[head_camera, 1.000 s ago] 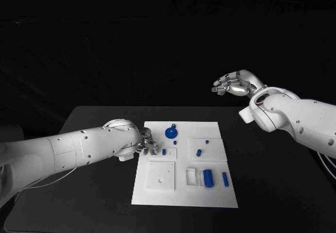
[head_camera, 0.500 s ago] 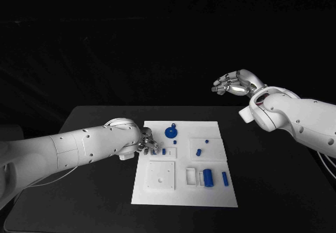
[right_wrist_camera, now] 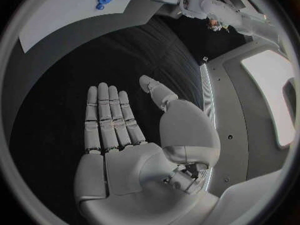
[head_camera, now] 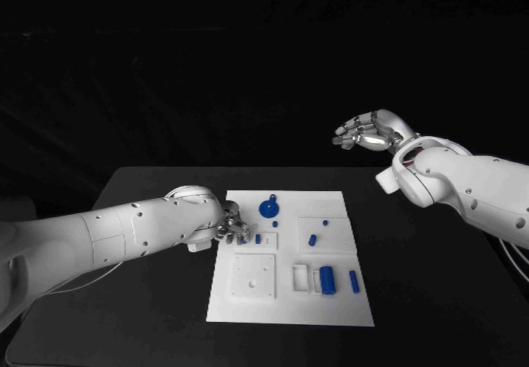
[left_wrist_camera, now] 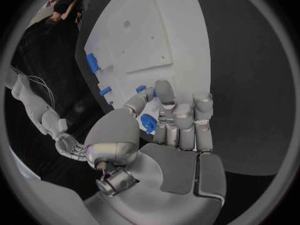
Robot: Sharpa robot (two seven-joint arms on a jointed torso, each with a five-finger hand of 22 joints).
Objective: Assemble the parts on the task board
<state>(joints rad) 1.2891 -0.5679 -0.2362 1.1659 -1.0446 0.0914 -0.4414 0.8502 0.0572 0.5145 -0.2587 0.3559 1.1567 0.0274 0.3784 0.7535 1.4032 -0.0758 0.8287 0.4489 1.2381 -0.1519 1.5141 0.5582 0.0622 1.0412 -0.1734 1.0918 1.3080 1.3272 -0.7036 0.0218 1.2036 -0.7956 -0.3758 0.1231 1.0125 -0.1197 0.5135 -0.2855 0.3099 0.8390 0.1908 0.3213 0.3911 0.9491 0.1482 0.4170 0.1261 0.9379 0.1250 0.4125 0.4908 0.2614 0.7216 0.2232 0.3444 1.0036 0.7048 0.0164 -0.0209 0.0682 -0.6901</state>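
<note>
The white task board (head_camera: 289, 307) lies in the middle of the black table. My left hand (head_camera: 229, 227) is at the board's left edge, its fingers curled over the board. In the left wrist view this left hand (left_wrist_camera: 178, 127) pinches a small blue part (left_wrist_camera: 148, 123) between thumb and fingers, just above the board (left_wrist_camera: 150, 30). My right hand (head_camera: 369, 131) is raised high above the table's far right, away from the board. It is part open, its fingers are together and gently curled and it holds nothing.
On the board are a round blue piece (head_camera: 269, 208), a blue cylinder (head_camera: 329, 280), a blue bar (head_camera: 354, 281) and small blue pieces (head_camera: 312, 240). A square white plate (head_camera: 252, 277) and a white slot block (head_camera: 300, 278) sit near the front.
</note>
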